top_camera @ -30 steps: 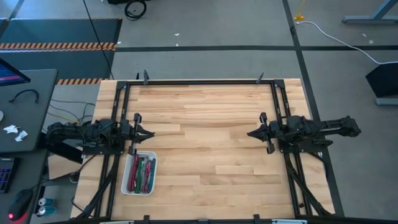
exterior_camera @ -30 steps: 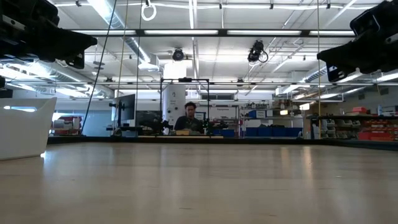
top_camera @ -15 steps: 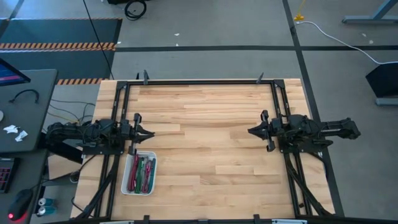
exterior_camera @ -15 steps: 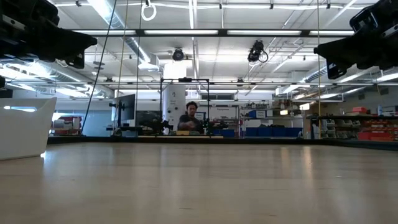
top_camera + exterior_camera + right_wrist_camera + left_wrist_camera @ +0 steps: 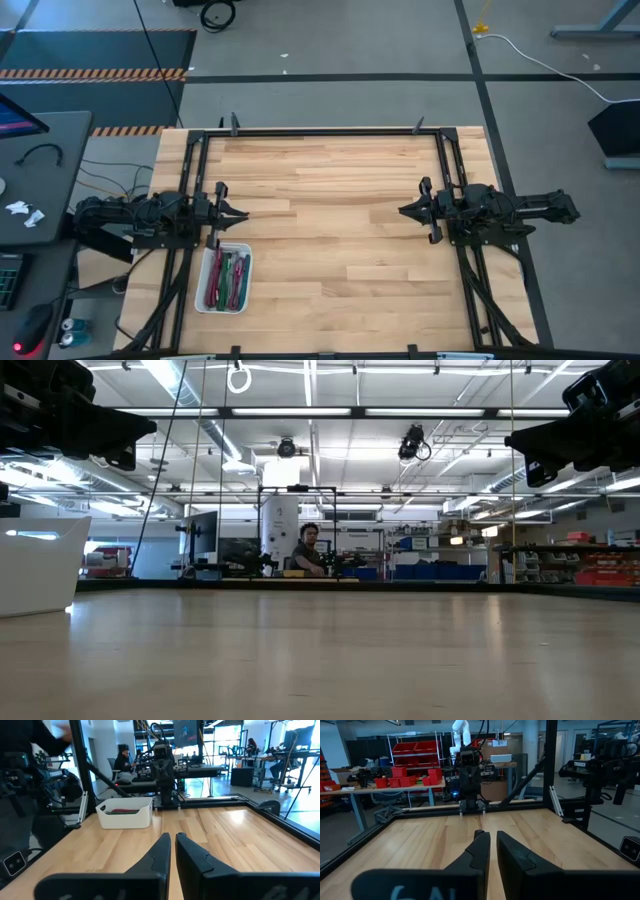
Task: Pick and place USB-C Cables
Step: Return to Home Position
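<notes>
In the white bin (image 5: 231,246) at the wooden table's (image 5: 330,190) left side lay the USB-C cables (image 5: 227,280), bundled green and pink. None showed elsewhere, so the placing looked finished. The left gripper (image 5: 243,212) hung just beside the bin and the right gripper (image 5: 403,212) well apart, both clenched, empty.

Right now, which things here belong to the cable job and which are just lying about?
Job: USB-C cables in the white tray; left gripper and right gripper, both empty.
Lying about: white cord on the floor; black wire on the side desk.
</notes>
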Controlling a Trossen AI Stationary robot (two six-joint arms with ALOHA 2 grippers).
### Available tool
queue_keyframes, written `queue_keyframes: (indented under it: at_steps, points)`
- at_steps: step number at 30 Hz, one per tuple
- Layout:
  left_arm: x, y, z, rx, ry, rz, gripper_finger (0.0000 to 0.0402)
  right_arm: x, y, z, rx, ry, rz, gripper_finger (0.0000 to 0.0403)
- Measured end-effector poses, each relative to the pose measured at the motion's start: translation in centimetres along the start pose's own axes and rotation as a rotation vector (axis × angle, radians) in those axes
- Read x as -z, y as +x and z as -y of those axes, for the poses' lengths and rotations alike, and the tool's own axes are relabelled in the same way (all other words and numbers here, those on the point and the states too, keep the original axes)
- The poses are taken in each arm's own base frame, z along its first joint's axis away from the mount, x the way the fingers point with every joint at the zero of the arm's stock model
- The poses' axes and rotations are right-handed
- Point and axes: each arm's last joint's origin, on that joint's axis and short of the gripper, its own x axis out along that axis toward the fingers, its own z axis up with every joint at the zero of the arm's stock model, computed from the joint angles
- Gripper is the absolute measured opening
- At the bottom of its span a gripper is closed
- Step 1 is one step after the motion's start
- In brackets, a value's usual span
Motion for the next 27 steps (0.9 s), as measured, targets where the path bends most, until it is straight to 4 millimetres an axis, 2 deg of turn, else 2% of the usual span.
queue_keyframes:
  at_steps: [13, 27]
  points:
    - [0.00, 0.00, 0.00, 0.000, 0.000, 0.000, 0.0028, 0.00, 0.00, 0.00, 0.000, 0.000, 0.000, 0.0033]
    - [0.00, 0.00, 0.00, 0.000, 0.000, 0.000, 0.0040, 0.00, 0.00, 0.00, 0.000, 0.000, 0.000, 0.0033]
